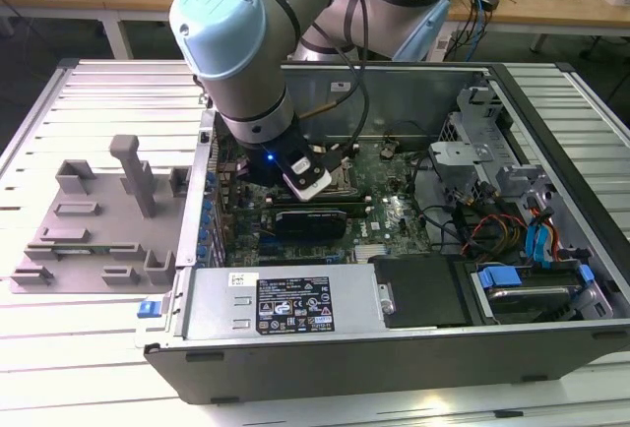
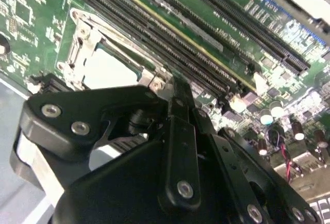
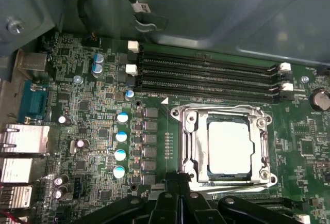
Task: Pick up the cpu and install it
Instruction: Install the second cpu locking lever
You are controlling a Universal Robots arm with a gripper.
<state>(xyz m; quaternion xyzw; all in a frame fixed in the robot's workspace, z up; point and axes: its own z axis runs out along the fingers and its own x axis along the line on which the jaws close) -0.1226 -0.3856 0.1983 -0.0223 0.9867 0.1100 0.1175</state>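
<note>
CPU seated in the socket, end effector just above the board

The open computer case lies on the table, the motherboard inside it under the end effector. The socket frame is just beyond the fingertips, with the cpu lying flat inside it, apart from the end effector, whose fingers meet pressed together, holding nothing.

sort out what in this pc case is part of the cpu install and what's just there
In the job:
- cpu, lying flat inside the socket frame
- gripper, just beside the socket
- motherboard carrying the socket

Just there:
- memory slots, one holding a memory stick
- grey fixture blocks outside the case, on the exterior view's left
- power supply
- drive cage with blue tabs
</note>
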